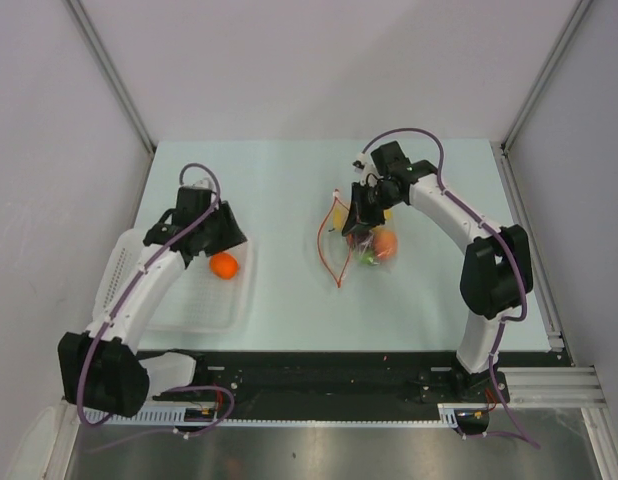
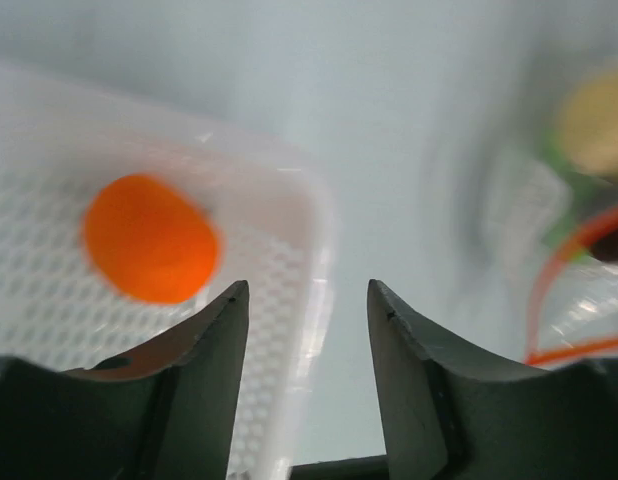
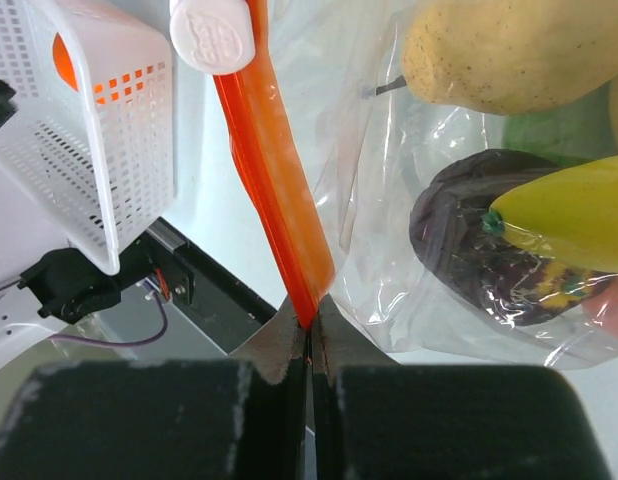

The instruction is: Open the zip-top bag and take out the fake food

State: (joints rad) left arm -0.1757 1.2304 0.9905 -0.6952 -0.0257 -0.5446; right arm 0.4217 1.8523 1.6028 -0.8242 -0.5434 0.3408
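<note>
Top external view: zip-top bag point(image 1: 367, 243) lies mid-table on the pale green table point(image 1: 279, 200), mouth gaping, its red-orange zip strip point(image 1: 334, 257) looping out to the left. Right gripper point(image 1: 361, 214) sits over the bag's far end and hides part of it; a yellow bit pokes out beside the gripper. Fake food point(image 1: 385, 243) is bunched inside the bag, orange and green showing through the plastic. One orange piece point(image 1: 223, 265) sits apart in the white mesh basket point(image 1: 229, 312) at the left, well away from the bag. Left gripper point(image 2: 307, 295) hangs over the basket's right rim, fingers spread with nothing between them; the orange piece is just left of them, view blurred. Right wrist view: right gripper fingers point(image 3: 289, 345) are pressed tight together, pinching the zip strip at its lower end. A white slider point(image 3: 214, 35) rides the strip's top end; it has a raised mark, not readable. Through the clear plastic: a tan speckled piece point(image 3: 509, 50), a green piece point(image 3: 559, 130), a dark purple piece point(image 3: 469, 250) and a yellow banana point(image 3: 569, 215) lying across the purple one. Purple cable point(image 1: 409, 133) loops above the right arm. No other labels legible.
</note>
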